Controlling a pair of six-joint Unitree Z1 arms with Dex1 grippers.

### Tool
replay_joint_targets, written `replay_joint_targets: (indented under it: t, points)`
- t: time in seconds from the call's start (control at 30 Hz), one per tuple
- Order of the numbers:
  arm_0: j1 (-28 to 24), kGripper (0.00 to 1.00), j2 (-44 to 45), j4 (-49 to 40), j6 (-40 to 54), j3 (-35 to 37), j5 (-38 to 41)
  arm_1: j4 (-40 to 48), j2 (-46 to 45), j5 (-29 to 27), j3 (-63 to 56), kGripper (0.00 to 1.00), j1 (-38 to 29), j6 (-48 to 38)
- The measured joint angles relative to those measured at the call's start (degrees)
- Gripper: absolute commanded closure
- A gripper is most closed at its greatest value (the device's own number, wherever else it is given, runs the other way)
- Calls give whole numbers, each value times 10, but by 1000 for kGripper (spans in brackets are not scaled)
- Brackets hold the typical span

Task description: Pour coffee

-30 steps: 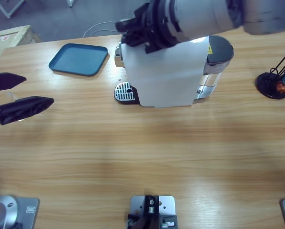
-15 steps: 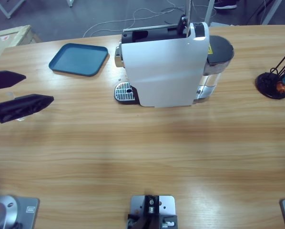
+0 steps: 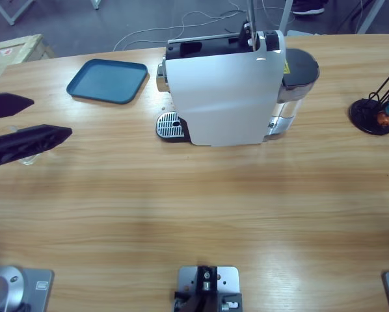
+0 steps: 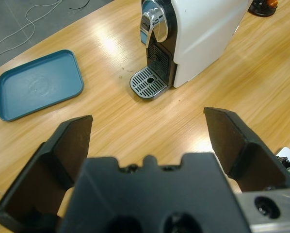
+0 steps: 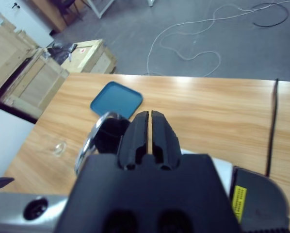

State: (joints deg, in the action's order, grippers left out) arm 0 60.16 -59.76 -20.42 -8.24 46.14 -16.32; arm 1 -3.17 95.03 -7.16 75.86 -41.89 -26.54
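The white coffee machine (image 3: 220, 91) stands at the table's far middle, its drip grate (image 3: 170, 125) facing left. My left gripper (image 3: 51, 118) comes in from the left edge with its jaws wide open and nothing between them; the left wrist view looks past them at the machine (image 4: 203, 34) and grate (image 4: 148, 82). A small clear glass (image 3: 26, 158) peeks out beside the lower jaw; no coffee shows in it. My right gripper (image 5: 150, 114) is shut on nothing, high above the machine and outside the high view. The glass (image 5: 59, 147) shows small below it.
A blue tray (image 3: 108, 80) lies left of the machine, also seen as the tray (image 4: 38, 90) and the tray (image 5: 117, 100). A black capsule stand (image 3: 373, 114) is at the right edge. Wooden crates (image 5: 82, 56) and cables lie on the floor beyond the table.
The right arm, which was over the machine's top a second ago, has lifted out of the high view. The left gripper has barely shifted.
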Motion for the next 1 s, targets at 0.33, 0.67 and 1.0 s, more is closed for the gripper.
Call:
replay_joint_targets:
  t: [0.33, 0.67, 1.0]
  points:
    - [0, 9, -4, 0, 0, 0, 0, 33, 23, 22, 2, 1000, -28, -1]
    - [0, 9, -4, -8, 0, 0, 0, 94, 100, 50, -22, 1000, -39, 0]
    - [0, 9, -4, -9, 0, 0, 0, 115, 132, 67, -43, 1000, -67, 1]
